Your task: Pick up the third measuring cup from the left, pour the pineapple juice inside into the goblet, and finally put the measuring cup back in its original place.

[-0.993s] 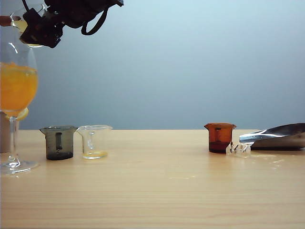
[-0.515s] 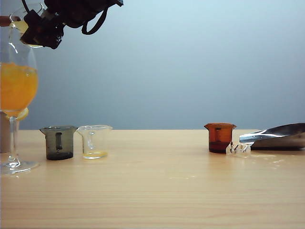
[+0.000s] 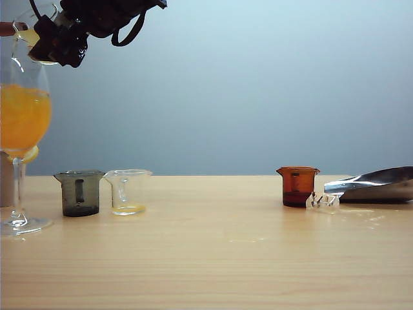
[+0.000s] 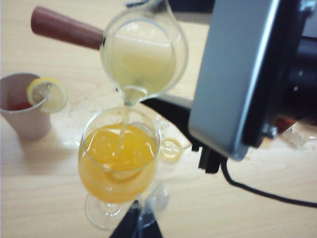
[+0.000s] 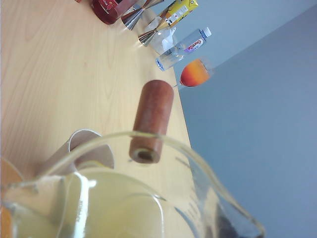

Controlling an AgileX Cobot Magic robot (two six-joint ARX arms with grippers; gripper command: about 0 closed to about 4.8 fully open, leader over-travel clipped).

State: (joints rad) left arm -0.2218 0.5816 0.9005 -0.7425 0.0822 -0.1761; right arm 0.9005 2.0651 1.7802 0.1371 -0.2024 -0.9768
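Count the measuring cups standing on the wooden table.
3: smoky grey plastic cup and clear cup side by side at left, amber cup at right. A fourth, the clear beaker, tilts in the right gripper above the goblet.

Black arm [image 3: 97, 16], looped black cable [image 3: 132, 32], grey housing panel [image 4: 233, 74]

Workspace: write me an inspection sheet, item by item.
Surface: pale wooden table.
Job's things: third measuring cup tilted above goblet; pineapple juice streaming into its orange drink.
Clutter: grey cup, clear cup, amber cup, metal scoop, pink cup with lemon slice.
Claws: right claw aloft over the goblet, shut on the third measuring cup; left claw also aloft, shut on nothing.
Cables: black cable trailing from the right arm.
Surroundings: plain grey-blue wall.
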